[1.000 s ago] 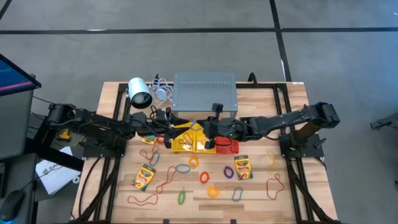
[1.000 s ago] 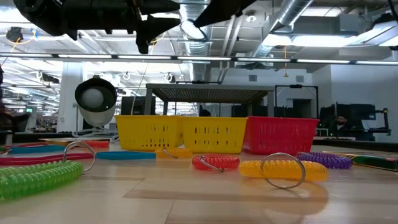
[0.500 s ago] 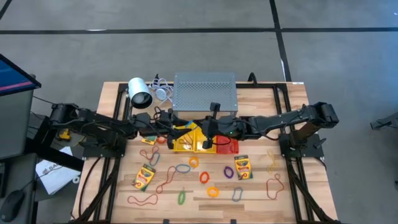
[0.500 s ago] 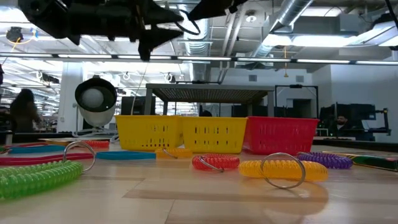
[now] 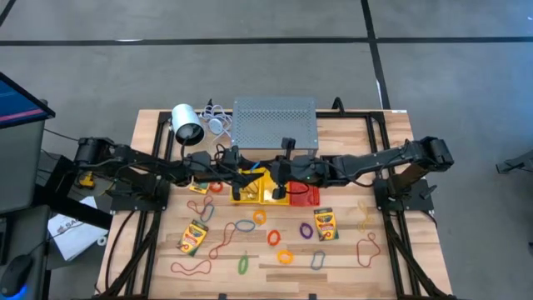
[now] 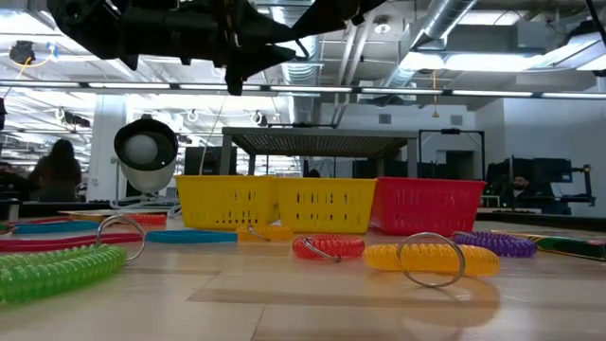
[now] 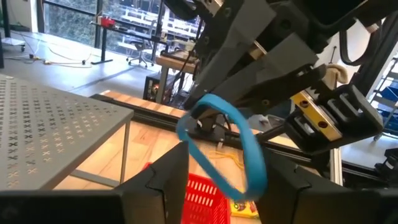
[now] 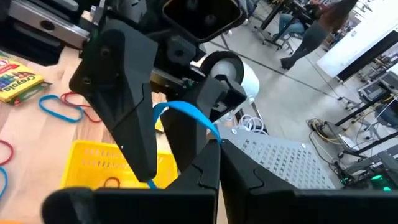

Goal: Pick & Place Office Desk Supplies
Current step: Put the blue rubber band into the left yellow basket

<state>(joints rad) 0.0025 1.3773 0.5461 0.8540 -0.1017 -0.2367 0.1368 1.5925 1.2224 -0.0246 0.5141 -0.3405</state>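
A blue rubber band (image 7: 239,140) hangs as an open loop above the yellow baskets (image 5: 254,190), with my right gripper (image 5: 281,172) shut on it. My left gripper (image 5: 241,173) faces it from the table's left. Its fingers (image 7: 171,180) are open on either side of the loop's lower end. Crayon boxes (image 5: 193,237) (image 5: 325,223), reddish rubber bands (image 5: 190,268) (image 5: 366,248) and coiled rings in orange (image 5: 273,237), purple (image 5: 306,231) and green (image 5: 243,263) lie on the near half of the table. My right gripper pinches the band's upper end (image 8: 208,127) between its two fingertips, coming nearly level from the table's right. The loop hangs slack below, clear of the baskets. My left gripper has the loop's lower end (image 7: 245,193) between its open fingers; whether it touches the band I cannot tell.
A red basket (image 5: 305,197) adjoins the yellow ones on the right. Behind them stand the grey perforated stand (image 5: 275,125) and the white lamp (image 5: 187,125). Blue bands (image 5: 244,225) lie in front of the baskets. A person shows in the room beyond the table.
My left gripper has moved slightly down and toward the table's right, staying over the yellow baskets beside my right gripper; its fingers flank the hanging band. My right gripper has kept still with the band.
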